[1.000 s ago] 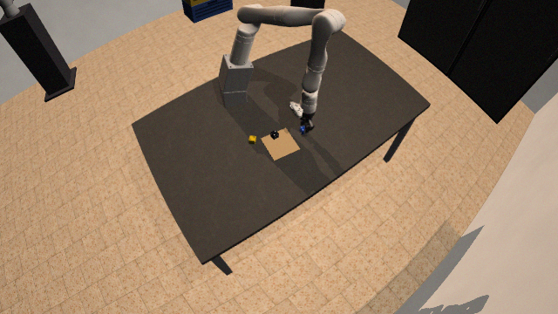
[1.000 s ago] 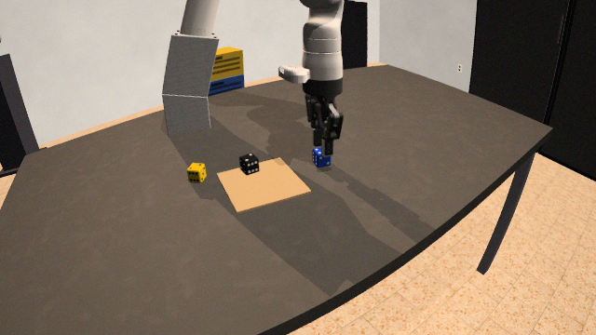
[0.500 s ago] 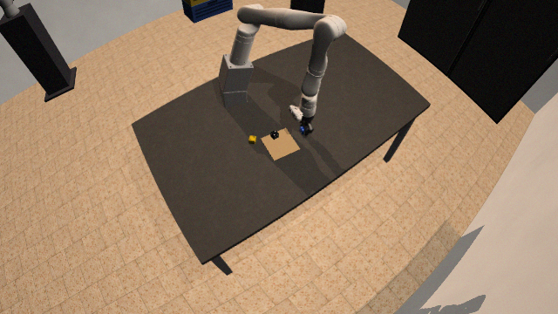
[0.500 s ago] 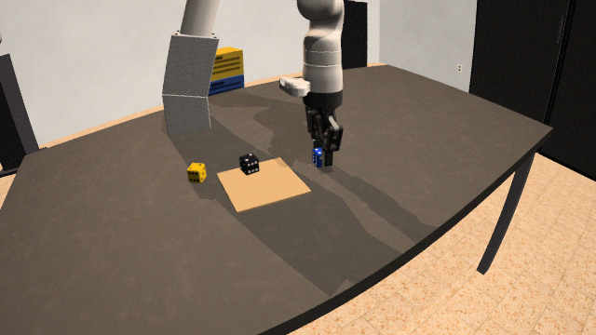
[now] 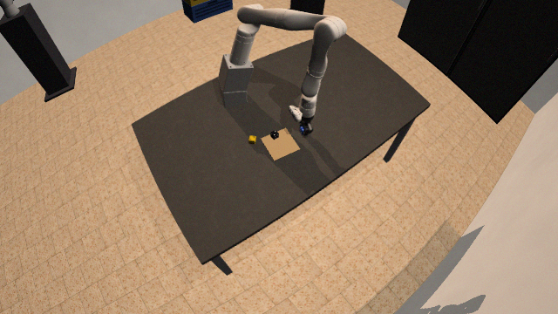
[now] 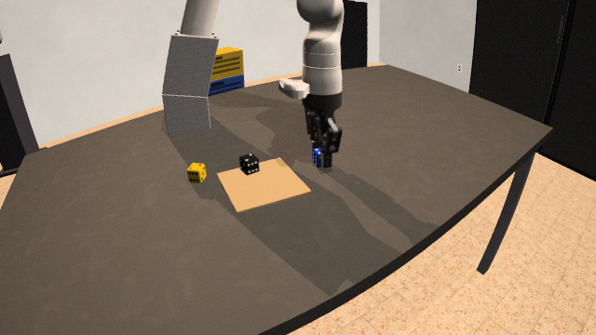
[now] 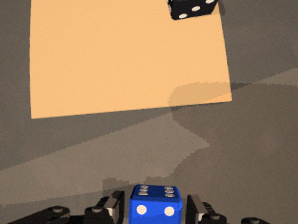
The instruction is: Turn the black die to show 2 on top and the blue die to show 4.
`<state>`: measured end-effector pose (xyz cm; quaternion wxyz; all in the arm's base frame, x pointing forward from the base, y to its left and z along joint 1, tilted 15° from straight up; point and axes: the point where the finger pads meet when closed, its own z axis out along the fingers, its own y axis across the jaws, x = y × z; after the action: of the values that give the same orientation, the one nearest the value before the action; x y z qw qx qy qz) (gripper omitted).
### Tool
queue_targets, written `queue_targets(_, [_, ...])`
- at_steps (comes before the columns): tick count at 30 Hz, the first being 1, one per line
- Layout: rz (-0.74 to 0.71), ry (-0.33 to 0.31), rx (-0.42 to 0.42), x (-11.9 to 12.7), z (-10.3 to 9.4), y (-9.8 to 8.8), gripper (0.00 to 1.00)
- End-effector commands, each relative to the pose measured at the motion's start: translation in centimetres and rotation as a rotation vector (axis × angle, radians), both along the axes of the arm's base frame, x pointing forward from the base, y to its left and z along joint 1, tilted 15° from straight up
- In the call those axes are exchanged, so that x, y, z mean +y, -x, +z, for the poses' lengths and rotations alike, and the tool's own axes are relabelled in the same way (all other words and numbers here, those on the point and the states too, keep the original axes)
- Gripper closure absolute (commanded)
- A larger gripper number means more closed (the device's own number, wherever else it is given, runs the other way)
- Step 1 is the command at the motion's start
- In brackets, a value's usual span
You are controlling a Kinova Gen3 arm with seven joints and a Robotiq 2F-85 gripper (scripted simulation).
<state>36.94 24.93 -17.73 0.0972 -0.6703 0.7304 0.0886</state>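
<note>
Gripper [image 5: 306, 130] [image 6: 321, 162] [image 7: 155, 207] found part-way spread, fingers on either side of the blue die [image 5: 302, 129] [image 6: 317, 157] [image 7: 155, 204]; narrow gaps show beside it in the wrist view, so no pinch is recorded. The blue die is off the mat [image 5: 281, 146] [image 6: 263, 186] [image 7: 110, 60], low over or on the counter [image 5: 196, 174] [image 6: 140, 251] [image 7: 50, 150]; contact beneath it cannot be confirmed. Its upper face shows two pips before the picture cuts it off, so the number is unverified.

Black die [image 5: 275, 134] [image 6: 250, 165] [image 7: 192, 10]: on the mat, close to an edge, nothing gripping it. Whether 2 is uppermost, and whether it lies wholly within the mat, cannot be certified.

Yellow die [image 5: 252, 139] [image 6: 196, 172]: apart, beside the mat. Mat appears flat; no die is stacked on another.

Outstanding, in my judgement: grasp the blue die, turn it if 4 is not up, place it fully on the mat clear of the black one, release, withdraw. The black die's number needs checking first.

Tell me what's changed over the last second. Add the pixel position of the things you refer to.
The jaws have come down around the blue die [image 5: 302, 129] [image 6: 317, 158] [image 7: 155, 207], with gaps beside it, so nothing is gripped or released. The black die [image 5: 275, 134] [image 6: 250, 164] [image 7: 194, 9], yellow die [image 5: 252, 139] [image 6: 196, 172] and mat [image 5: 281, 146] [image 6: 263, 186] [image 7: 125, 60] stayed put.
</note>
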Motion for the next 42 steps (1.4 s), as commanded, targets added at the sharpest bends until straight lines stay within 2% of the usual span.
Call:
queue_targets(1, [0.000,0.000,-0.001,0.00,0.06,-0.06,0.54])
queue_targets(23, [0.000,0.000,-0.001,0.00,0.06,-0.06,0.54])
queue_targets(24, [0.000,0.000,-0.001,0.00,0.06,-0.06,0.74])
queue_targets(42, [0.000,0.000,-0.001,0.00,0.06,-0.06,0.74])
